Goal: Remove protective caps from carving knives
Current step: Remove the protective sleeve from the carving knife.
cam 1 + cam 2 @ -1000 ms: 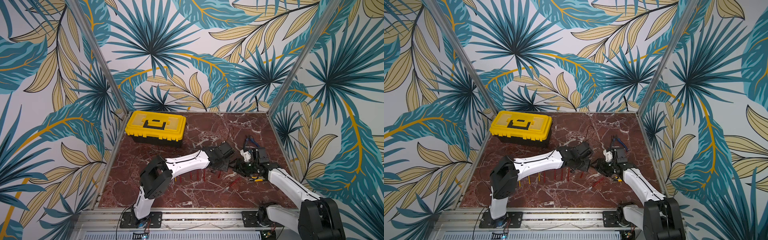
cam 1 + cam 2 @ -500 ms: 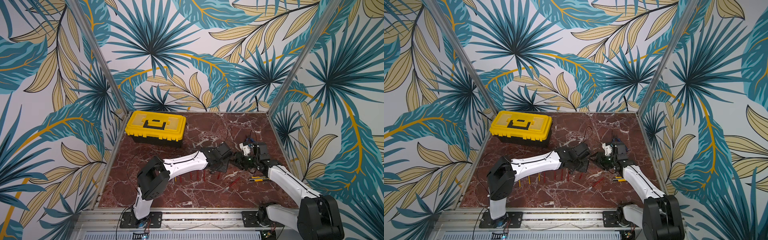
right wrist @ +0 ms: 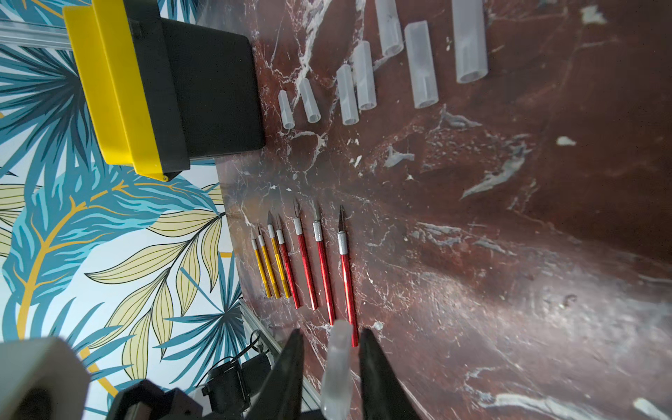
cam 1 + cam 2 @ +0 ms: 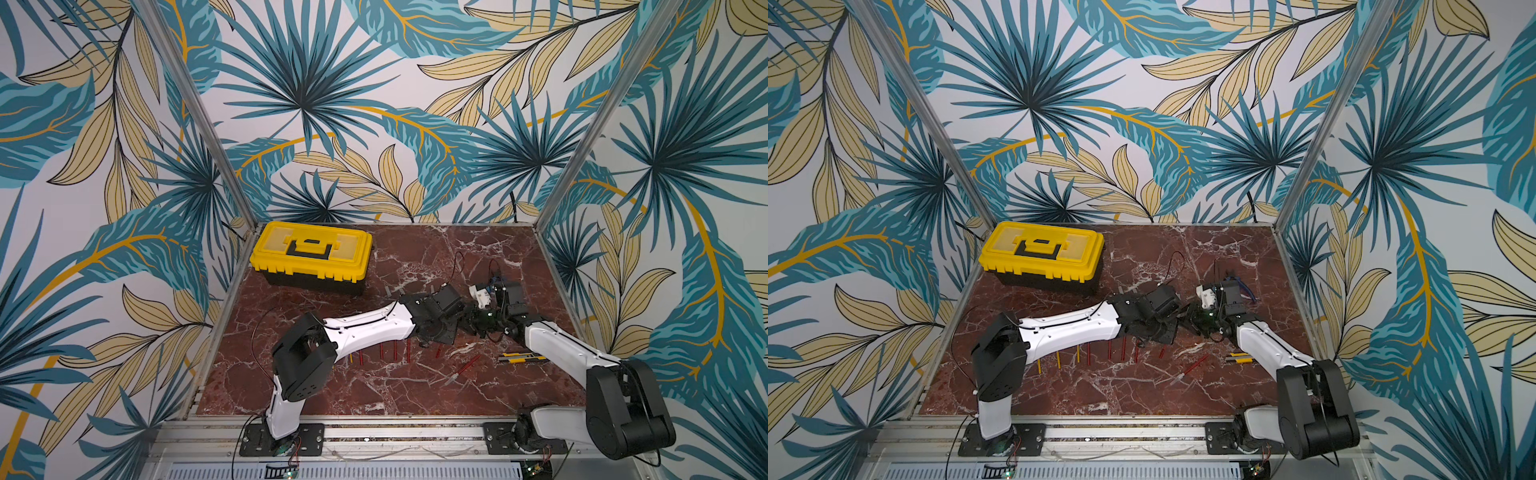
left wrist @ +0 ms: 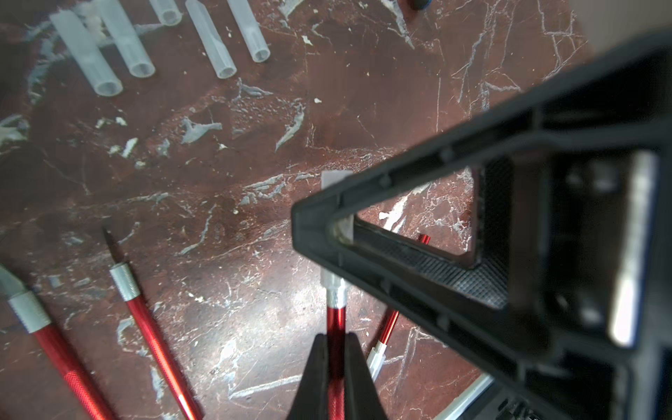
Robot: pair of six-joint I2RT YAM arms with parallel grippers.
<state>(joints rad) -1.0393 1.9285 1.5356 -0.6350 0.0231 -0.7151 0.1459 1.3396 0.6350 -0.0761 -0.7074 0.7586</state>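
Watching my left gripper (image 5: 335,340) pinch a red knife (image 5: 335,316) toward the table's (image 4: 415,395) 3 o'clock side; my right gripper (image 3: 331,332) straddles its cap (image 3: 336,371), jaws narrow, gaps either side.

Yellow toolbox (image 4: 309,257) on marble table (image 4: 415,395); seemingly a utility knife (image 4: 521,358) lies well apart.

I am looking at a table (image 4: 415,386) showing red-brown marble with white veining. The toolbox (image 4: 311,249) is wearing a yellow lid over a black body. The carving knives (image 3: 323,269) are showing red or yellow handles with silver collars. The protective caps (image 3: 422,65) are looking milky and translucent. The walls (image 4: 311,104) are carrying a teal and beige leaf print. The left arm (image 4: 365,328) and right arm (image 4: 561,345) are showing white shells and black joints.
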